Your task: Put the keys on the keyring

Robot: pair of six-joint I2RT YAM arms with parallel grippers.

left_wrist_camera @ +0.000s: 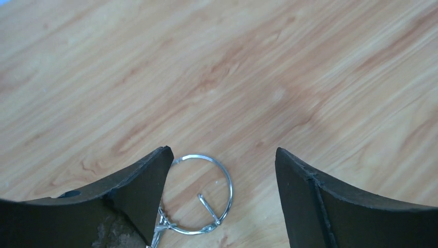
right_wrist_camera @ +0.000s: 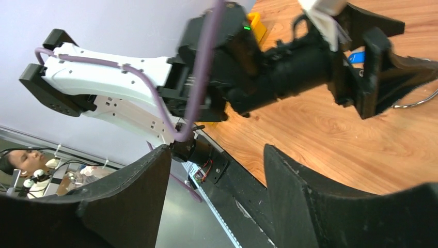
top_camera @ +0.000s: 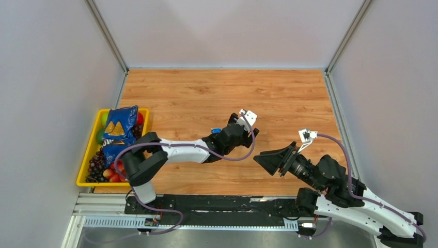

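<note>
The keyring (left_wrist_camera: 228, 182), a thin silver wire ring, lies flat on the wooden table (left_wrist_camera: 217, 67). A small silver key (left_wrist_camera: 209, 206) lies inside it, and more metal bits (left_wrist_camera: 161, 227) hang at its lower left, partly hidden by my left finger (left_wrist_camera: 134, 191). My left gripper (left_wrist_camera: 222, 152) is open and low over the ring, which sits between the fingers, close to the left one. It shows at the table's middle in the top view (top_camera: 238, 132). A blue key head (top_camera: 217, 130) lies beside it. My right gripper (top_camera: 261, 157) is open and empty, just right of the left one.
A yellow bin (top_camera: 85, 165) at the table's left edge holds a blue chip bag (top_camera: 120, 126) and fruit. The right wrist view shows the left arm (right_wrist_camera: 119, 77), the blue key head (right_wrist_camera: 356, 57) and an arc of the ring (right_wrist_camera: 418, 103). White walls enclose the table.
</note>
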